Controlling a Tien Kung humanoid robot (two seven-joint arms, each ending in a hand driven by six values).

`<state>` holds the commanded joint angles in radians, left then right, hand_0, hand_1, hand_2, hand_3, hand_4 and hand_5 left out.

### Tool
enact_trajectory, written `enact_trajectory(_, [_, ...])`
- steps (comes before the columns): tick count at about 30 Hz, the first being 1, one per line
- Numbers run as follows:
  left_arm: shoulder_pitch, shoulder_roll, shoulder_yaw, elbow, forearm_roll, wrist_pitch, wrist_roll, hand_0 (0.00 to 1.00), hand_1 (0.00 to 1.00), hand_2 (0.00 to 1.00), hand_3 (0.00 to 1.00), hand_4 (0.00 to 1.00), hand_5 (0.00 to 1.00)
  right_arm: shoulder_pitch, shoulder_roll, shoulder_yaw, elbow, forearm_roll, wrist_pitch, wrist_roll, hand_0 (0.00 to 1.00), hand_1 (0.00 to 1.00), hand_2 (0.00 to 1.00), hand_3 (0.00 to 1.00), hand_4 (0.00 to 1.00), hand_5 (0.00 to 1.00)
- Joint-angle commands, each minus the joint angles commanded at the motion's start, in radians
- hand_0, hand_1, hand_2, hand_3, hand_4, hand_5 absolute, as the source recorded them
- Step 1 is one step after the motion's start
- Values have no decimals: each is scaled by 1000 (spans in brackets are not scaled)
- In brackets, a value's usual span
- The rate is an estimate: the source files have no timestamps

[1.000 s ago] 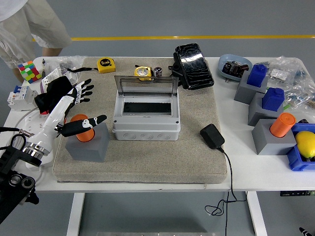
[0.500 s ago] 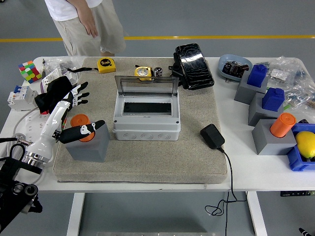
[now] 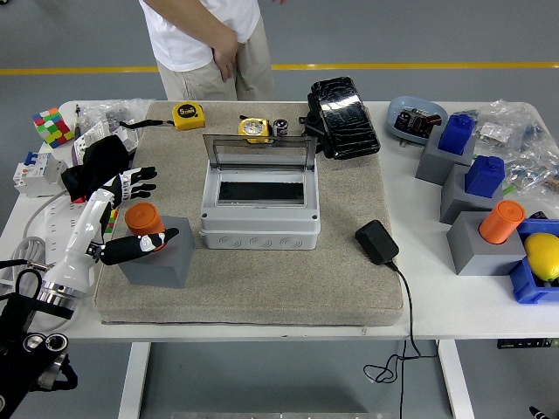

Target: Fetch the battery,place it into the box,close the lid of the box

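A single head view looks forward and down from high on the robot's side, far enough back to take in the whole white desk (image 3: 454, 319). Its near edge runs across the lower part of the picture, with grey floor below. The far edge lies near the top, where a person in a white shirt (image 3: 203, 30) stands, cut off at the chest. The black left arm enters at the lower left corner.

the print 5m on a yellow tape measure can be read

Person (image 3: 210, 39) cut off above the chest by the top edge.
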<state>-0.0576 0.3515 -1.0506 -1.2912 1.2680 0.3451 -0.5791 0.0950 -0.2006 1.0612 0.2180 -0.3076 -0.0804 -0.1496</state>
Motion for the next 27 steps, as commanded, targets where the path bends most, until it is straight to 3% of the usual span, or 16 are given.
enact_trajectory(2, [-6,-4,7,6,-24,-3,-5,557,646,704,719,998,78,1,0,4,-3,-1,2,-3,640,671,669,549,988,392])
enact_trajectory(3, [-9,-7,10,9,-38,-4,-9,524,594,646,669,998,55,2,0,5,-3,-2,2,-4,639,671,669,549,988,391])
enact_trajectory(8, [-21,-16,35,20,-114,-16,-30,524,594,646,669,998,55,2,4,10,-1,-5,3,-5,639,671,669,549,988,391])
enact_trajectory(9, [-22,-16,41,20,-118,-18,-31,543,549,603,642,998,5,2,4,12,0,-6,2,-5,636,671,669,549,988,389])
enact_trajectory(20, [-50,-31,82,46,-197,-34,-31,498,498,576,581,998,2,6,9,21,0,-10,-1,-1,637,671,668,549,987,389])
enact_trajectory(21, [-51,-33,83,48,-197,-33,-31,444,460,515,555,998,2,6,9,22,1,-10,-2,-1,638,670,668,548,986,388])
enact_trajectory(26, [-63,-35,93,64,-183,-35,-19,444,460,515,555,998,2,5,8,26,3,-13,-4,-3,638,670,668,548,986,388])
enact_trajectory(27, [-65,-34,94,66,-183,-36,-18,277,355,487,547,998,2,5,8,27,4,-14,-4,-4,637,670,667,548,985,388])
